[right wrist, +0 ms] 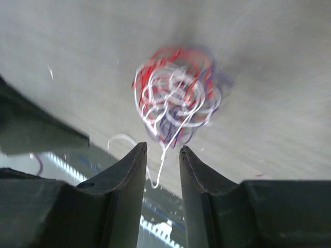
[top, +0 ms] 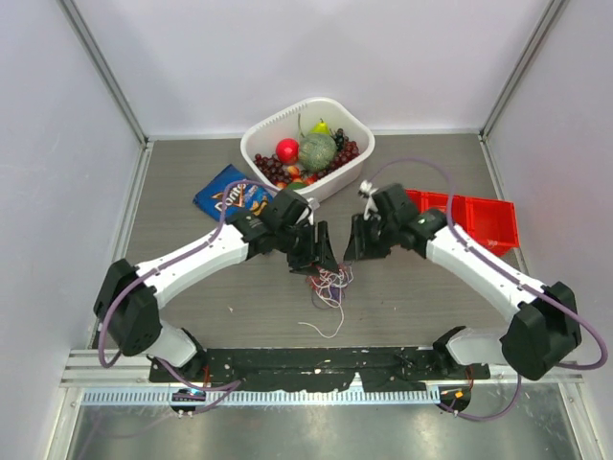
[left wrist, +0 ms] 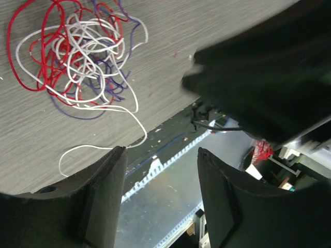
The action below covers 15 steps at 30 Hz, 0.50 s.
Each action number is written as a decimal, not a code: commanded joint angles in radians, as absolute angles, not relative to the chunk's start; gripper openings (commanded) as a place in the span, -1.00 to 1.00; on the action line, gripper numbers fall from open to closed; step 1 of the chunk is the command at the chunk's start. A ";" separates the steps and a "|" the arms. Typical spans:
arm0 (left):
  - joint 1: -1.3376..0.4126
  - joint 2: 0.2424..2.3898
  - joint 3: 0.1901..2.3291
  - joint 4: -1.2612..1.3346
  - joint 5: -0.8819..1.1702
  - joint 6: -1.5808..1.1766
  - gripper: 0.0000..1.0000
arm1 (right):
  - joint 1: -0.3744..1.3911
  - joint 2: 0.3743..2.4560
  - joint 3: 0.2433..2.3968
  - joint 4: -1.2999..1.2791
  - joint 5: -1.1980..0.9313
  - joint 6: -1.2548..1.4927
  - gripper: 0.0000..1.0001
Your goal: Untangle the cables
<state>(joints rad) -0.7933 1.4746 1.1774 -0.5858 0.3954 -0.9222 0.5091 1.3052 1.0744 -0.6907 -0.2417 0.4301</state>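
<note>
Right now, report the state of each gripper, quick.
Left gripper: open, holding nothing.
Right gripper: open, holding nothing; the cables lie loose on the table.

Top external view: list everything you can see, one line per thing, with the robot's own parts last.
cables: one tangled bunch, white, red and purple-blue, on the table just near of the two claws
basket: one, white, far centre
fruit: mixed pile, red, green, dark purple and yellow, inside the basket
chip bag: one, blue, left of the basket
bins: apparently two, red, side by side at far right
table: one, grey wood grain
left arm: one, white and black
right arm: one, white and black
left claw: one, black, open, empty
right claw: one, black, open
</note>
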 commanded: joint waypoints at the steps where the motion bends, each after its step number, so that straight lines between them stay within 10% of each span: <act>1: -0.801 1.534 1.210 -0.589 0.361 -0.836 0.25 | 0.600 1.281 0.921 -0.531 -0.353 0.535 -0.31; 15: -0.784 1.713 1.138 -0.522 0.235 -0.825 0.50 | 0.641 1.193 0.719 -0.449 -0.557 0.508 -0.09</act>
